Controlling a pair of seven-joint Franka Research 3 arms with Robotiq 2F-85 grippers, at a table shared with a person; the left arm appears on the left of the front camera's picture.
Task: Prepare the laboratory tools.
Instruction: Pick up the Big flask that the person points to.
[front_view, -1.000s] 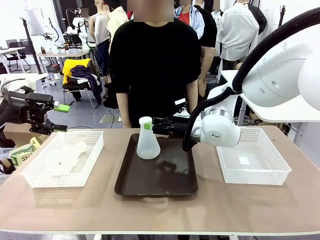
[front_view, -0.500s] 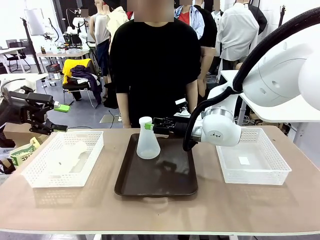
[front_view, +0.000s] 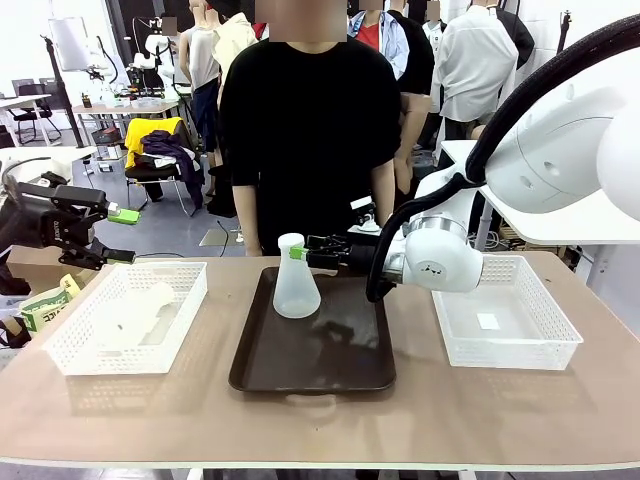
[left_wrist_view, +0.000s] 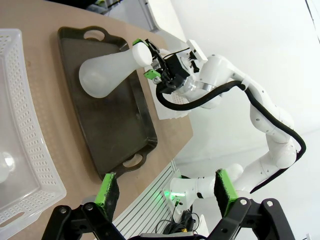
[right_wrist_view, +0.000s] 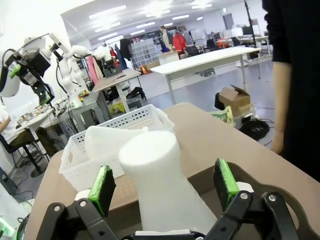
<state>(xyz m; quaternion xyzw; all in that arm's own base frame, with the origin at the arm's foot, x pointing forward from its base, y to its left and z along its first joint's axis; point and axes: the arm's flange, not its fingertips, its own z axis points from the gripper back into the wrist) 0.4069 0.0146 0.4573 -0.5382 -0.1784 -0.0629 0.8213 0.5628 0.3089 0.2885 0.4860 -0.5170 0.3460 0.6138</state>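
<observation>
One translucent whitish flask (front_view: 296, 285) stands upright at the back left of the dark brown tray (front_view: 330, 360). My right gripper (front_view: 300, 253) is level with its neck, open. In the right wrist view the flask's neck (right_wrist_view: 152, 165) rises between the green pads (right_wrist_view: 102, 187), with a gap on each side. A second flask (front_view: 135, 312) lies on its side in the left white basket (front_view: 70, 355); the right wrist view shows this flask (right_wrist_view: 107, 140) too. My left gripper (front_view: 100, 232) hangs open and holds nothing, high above the table's left end. The left wrist view looks down past that gripper (left_wrist_view: 166, 192) at the standing flask (left_wrist_view: 107, 72).
A second white basket (front_view: 520, 350) with a small white scrap in it sits on the right. A person in black (front_view: 305, 130) stands at the far edge behind the tray. Bare tabletop runs along the front edge.
</observation>
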